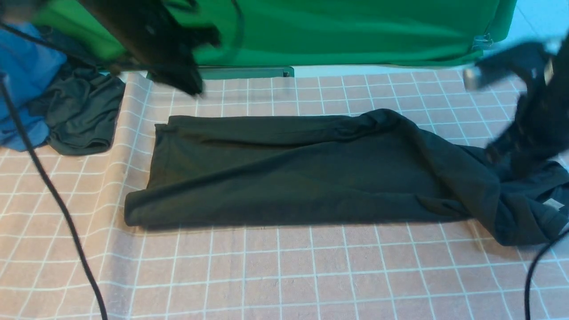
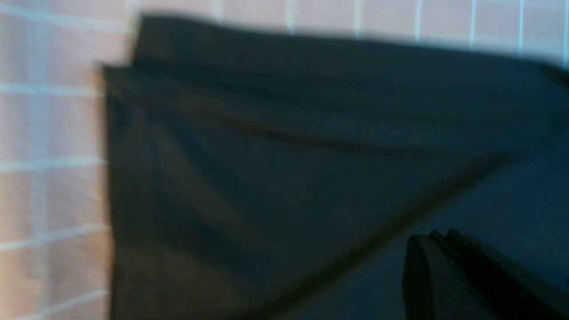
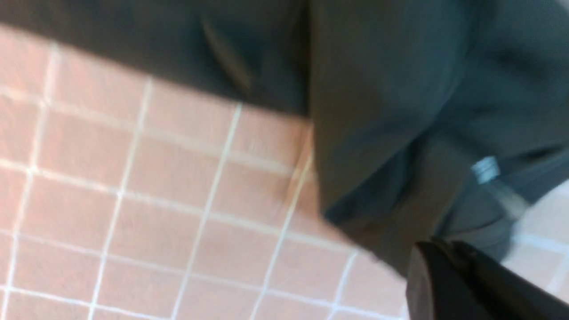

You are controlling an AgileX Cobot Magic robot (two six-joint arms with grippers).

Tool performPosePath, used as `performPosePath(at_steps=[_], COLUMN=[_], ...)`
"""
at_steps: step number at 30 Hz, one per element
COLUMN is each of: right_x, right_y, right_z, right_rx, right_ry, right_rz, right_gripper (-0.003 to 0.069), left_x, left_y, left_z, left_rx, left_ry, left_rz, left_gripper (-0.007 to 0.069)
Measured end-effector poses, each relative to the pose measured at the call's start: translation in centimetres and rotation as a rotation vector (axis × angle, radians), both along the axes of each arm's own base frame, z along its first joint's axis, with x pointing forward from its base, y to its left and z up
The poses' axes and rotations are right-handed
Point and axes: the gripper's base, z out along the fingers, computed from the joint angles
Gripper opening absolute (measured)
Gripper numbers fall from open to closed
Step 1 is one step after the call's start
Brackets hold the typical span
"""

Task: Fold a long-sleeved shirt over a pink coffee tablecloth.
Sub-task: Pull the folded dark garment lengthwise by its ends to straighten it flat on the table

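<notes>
Lying folded on the dusty-pink white-gridded tablecloth [image 1: 284,275], the black soft-knit long-sleeved shirt [image 1: 284,173] bunches near the right gripper [image 1: 506,151]; left gripper [image 1: 186,82] hovers apart; neither's opening can be told.

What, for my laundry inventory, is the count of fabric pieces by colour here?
Black: 1, the long-sleeved shirt
Dark grey-green: 1, the crumpled garment
Blue: 1, the blue garment
Pink: 1, the checked tablecloth
Green: 1, the backdrop cloth
Total: 5

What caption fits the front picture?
Black long-sleeved shirt folded into a long strip, right end bunched, on the pink checked tablecloth.
</notes>
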Motion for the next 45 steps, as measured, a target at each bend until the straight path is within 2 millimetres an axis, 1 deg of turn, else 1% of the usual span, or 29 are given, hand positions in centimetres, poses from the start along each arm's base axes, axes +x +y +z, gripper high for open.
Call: performPosePath(at_steps=[1,2,3,4,5,6,8,9,10,11,12,14,15,16,17,18,20,21,23,24,26,29,31,33,34,36,37,42,45], right_x=[-0.2,-0.6,-0.7,-0.9,-1.1,-1.1,-1.1,-1.0,-0.9,-0.9,-0.6,-0.3,-0.2,-0.1,-0.1,-0.1,0.1,0.2,0.5,0.5,1.0,1.7,2.1,2.5,2.6,3.5,3.6,5.6,6.5], right_y=[0.0,0.1,0.1,0.2,0.3,0.3,0.3,0.3,0.4,0.4,0.4,0.5,0.5,0.5,0.5,0.4,0.1,-0.2,-1.0,-1.2,-2.8,-5.0,-6.6,-7.7,-7.9,-8.7,-8.7,-8.9,-9.0], right_z=[-0.6,-2.1,-2.4,-3.7,-4.6,-5.3,-6.3,-6.6,-7.6,-7.8,-8.5,-9.5,-9.8,-10.1,-10.1,-9.9,-9.1,-8.4,-6.7,-6.3,-3.9,-2.0,-1.4,-1.2,-1.3,-1.7,-1.8,-3.9,-4.6], right_rx=[0.010,0.030,0.033,0.051,0.062,0.066,0.070,0.071,0.070,0.071,0.071,0.072,0.072,0.069,0.068,0.062,0.061,0.062,0.060,0.061,0.057,0.052,0.046,0.036,0.034,0.025,0.025,0.023,0.022], right_ry=[0.010,0.017,0.016,0.015,0.009,0.003,-0.008,-0.011,-0.003,0.000,0.001,0.003,0.005,0.014,0.014,0.023,0.008,-0.011,-0.058,-0.071,-0.140,-0.198,-0.217,-0.229,-0.229,-0.252,-0.250,-0.303,-0.358], right_rz=[-0.004,-0.009,-0.009,-0.014,-0.017,-0.018,-0.017,-0.018,-0.020,-0.022,-0.024,-0.027,-0.026,-0.017,-0.013,-0.002,-0.005,-0.008,-0.014,-0.019,-0.046,-0.102,-0.140,-0.153,-0.153,-0.146,-0.147,-0.130,-0.124], right_gripper=[0.0115,0.0183,0.0205,0.0287,0.0343,0.0400,0.0447,0.0459,0.0473,0.0474,0.0467,0.0428,0.0386,0.0324,0.0309,0.0171,0.0078,0.0055,0.0045,0.0044,0.0042,0.0041,0.0041,0.0041,0.0041,0.0041,0.0041,0.0046,0.0071], left_x=[-0.4,-0.8,-0.9,-1.4,-1.7,-1.8,-2.1,-2.1,-2.1,-2.1,-2.2,-2.2,-2.2,-2.2,-2.2,-2.1,-2.1,-2.1,-2.2,-2.2,-2.1,-2.1,-2.2,-2.2,-2.2,-2.1,-2.1,-2.2,-2.2], left_y=[-1.0,-1.9,-2.1,-2.9,-3.3,-3.3,-3.4,-3.4,-3.4,-3.4,-3.3,-3.3,-3.3,-3.3,-3.3,-3.3,-3.3,-3.3,-3.3,-3.3,-3.3,-3.3,-3.2,-3.2,-3.2,-3.2,-3.2,-3.2,-3.2], left_z=[-1.3,-3.0,-3.3,-5.5,-7.0,-7.8,-9.3,-9.6,-10.6,-10.7,-11.5,-11.6,-11.6,-11.6,-11.6,-11.6,-11.6,-11.6,-11.6,-11.6,-11.6,-11.6,-11.6,-11.6,-11.6,-11.6,-11.6,-11.6,-11.6], left_rx=[0.012,0.032,0.033,0.053,0.065,0.069,0.077,0.079,0.085,0.086,0.091,0.090,0.090,0.091,0.091,0.090,0.090,0.090,0.091,0.092,0.097,0.100,0.101,0.101,0.101,0.102,0.102,0.102,0.102], left_ry=[0.019,0.034,0.038,0.064,0.076,0.075,0.088,0.091,0.099,0.102,0.119,0.118,0.118,0.119,0.119,0.118,0.118,0.118,0.119,0.119,0.117,0.116,0.117,0.117,0.117,0.116,0.116,0.119,0.122], left_rz=[-0.023,-0.045,-0.048,-0.069,-0.077,-0.076,-0.074,-0.074,-0.070,-0.070,-0.069,-0.067,-0.067,-0.067,-0.067,-0.067,-0.067,-0.067,-0.067,-0.067,-0.070,-0.071,-0.072,-0.072,-0.072,-0.072,-0.072,-0.072,-0.072], left_gripper=[0.0011,0.0011,0.0011,0.0011,0.0011,0.0011,0.0011,0.0011,0.0011,0.0011,0.0012,0.0013,0.0013,0.0013,0.0013,0.0013,0.0013,0.0013,0.0013,0.0013,0.0013,0.0013,0.0013,0.0013,0.0013,0.0013,0.0013,0.0013,0.0013])
